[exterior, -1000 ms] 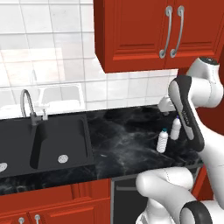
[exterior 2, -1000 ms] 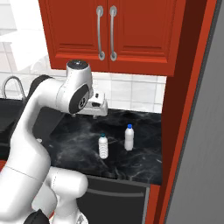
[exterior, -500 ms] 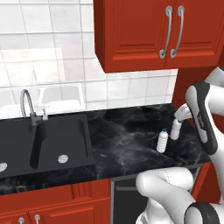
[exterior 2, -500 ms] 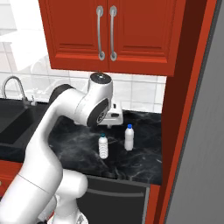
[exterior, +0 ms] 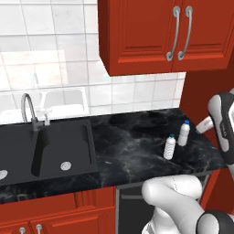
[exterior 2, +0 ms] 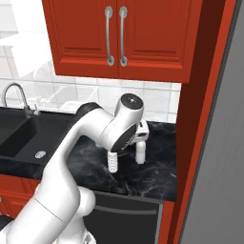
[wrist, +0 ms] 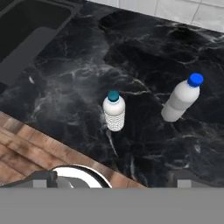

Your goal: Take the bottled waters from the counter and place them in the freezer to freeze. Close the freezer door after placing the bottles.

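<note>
Hovering above the black marble counter (wrist: 78,65) with my gripper (wrist: 112,186) spread wide and holding nothing, I look down on both bottled waters. The nearer bottle (wrist: 114,110), ribbed with a teal-blue cap, stands upright near the counter's front edge. The farther bottle (wrist: 180,99) stands upright too, behind it toward the tiled wall; the two stand near each other but apart. From the left base view they sit at the right end of the worktop, nearer bottle (exterior: 170,146) and farther bottle (exterior: 184,133), well away from the sink basin (exterior: 59,148).

My worry is tipping. These bottles are narrow, light and tall for their base, so if I descend off-centre, one fingertip could strike the cap or shoulder and knock the bottle flat, perhaps rolling it off the front edge. Closing too high on the tapered neck could let it slip out. As I reach for one bottle, my hand or wrist could brush its neighbour. The grey freezer (exterior 2: 219,157) stands to my right beyond a red panel, a tight swing.
</note>
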{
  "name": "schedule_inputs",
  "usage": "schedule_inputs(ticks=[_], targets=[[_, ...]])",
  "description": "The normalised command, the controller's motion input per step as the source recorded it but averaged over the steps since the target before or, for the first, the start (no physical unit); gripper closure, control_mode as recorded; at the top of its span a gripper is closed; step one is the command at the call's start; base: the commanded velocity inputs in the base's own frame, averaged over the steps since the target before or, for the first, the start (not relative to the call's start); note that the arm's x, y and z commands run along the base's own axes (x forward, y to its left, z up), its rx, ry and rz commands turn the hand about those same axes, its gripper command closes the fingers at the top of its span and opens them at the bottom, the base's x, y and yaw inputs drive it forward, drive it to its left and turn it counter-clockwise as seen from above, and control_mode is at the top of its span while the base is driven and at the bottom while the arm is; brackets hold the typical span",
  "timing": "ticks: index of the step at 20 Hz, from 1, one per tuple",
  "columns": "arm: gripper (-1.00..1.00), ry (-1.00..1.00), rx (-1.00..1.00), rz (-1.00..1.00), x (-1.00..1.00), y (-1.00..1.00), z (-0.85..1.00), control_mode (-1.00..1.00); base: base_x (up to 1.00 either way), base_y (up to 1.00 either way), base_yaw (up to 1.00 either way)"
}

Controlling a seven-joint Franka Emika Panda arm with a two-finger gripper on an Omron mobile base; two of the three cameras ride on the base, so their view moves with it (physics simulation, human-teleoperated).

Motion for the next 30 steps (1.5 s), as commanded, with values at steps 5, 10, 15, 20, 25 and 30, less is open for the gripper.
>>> schedule_inputs(ticks=[5,10,15,20,25,30], targets=[[-1.00,-0.10,0.00,0.15,0.08,-0.09,-0.20,-1.00,0.00,0.00,0.00],[-1.00,-0.09,0.00,0.13,0.23,0.00,-0.25,-1.00,0.00,0.00,0.00],[-1.00,-0.11,0.04,0.17,0.09,0.00,-0.28,-1.00,0.00,0.00,0.00],[-1.00,-0.07,0.01,0.17,0.00,0.00,-0.30,-1.00,0.00,0.00,0.00],[-1.00,-0.02,0.00,0.19,0.00,0.00,-0.30,-1.00,0.00,0.00,0.00],[-1.00,-0.07,0.00,0.23,0.04,0.00,-0.27,-1.00,0.00,0.00,0.00]])
